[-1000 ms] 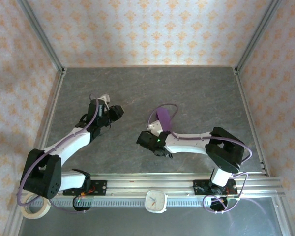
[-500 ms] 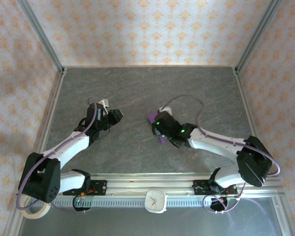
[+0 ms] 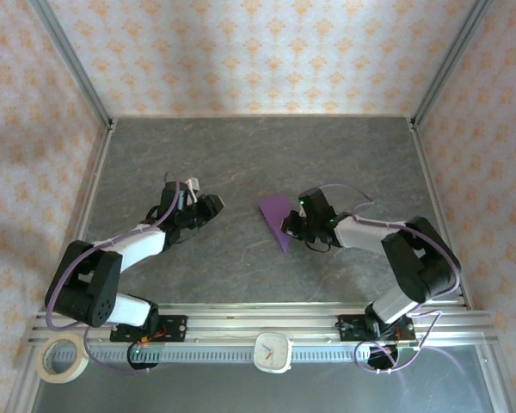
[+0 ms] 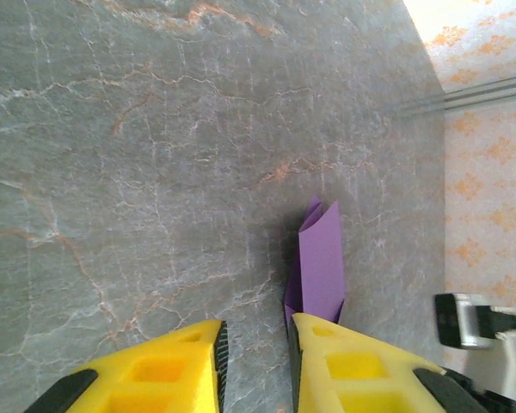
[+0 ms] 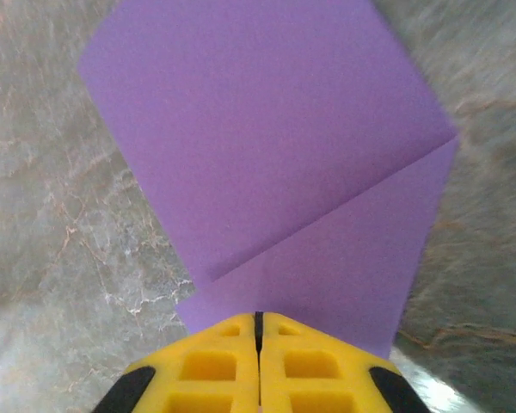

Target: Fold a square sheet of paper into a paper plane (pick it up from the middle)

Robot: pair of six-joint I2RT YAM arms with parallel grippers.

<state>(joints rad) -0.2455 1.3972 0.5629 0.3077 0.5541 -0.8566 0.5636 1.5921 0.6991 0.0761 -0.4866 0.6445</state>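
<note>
The purple sheet of paper (image 3: 276, 219) lies flat on the grey table, folded into a pointed shape. In the right wrist view a diagonal flap edge crosses the paper (image 5: 267, 146). My right gripper (image 3: 295, 225) is shut, and its tips (image 5: 259, 317) rest at the paper's near edge; nothing shows clamped between the fingers. My left gripper (image 3: 213, 206) hovers left of the paper, apart from it. Its yellow fingers (image 4: 256, 331) stand open a little over bare table, and the paper (image 4: 322, 254) lies just ahead of the right finger.
A roll of tape (image 3: 62, 360) lies at the near left corner. A white clock (image 3: 273, 351) sits on the metal rail (image 3: 241, 320) along the front edge. Patterned walls with metal posts (image 3: 73, 64) close in the table.
The right arm has laid the paper flat on the table, and its gripper has shut. The left gripper has drifted slightly right toward the paper.
</note>
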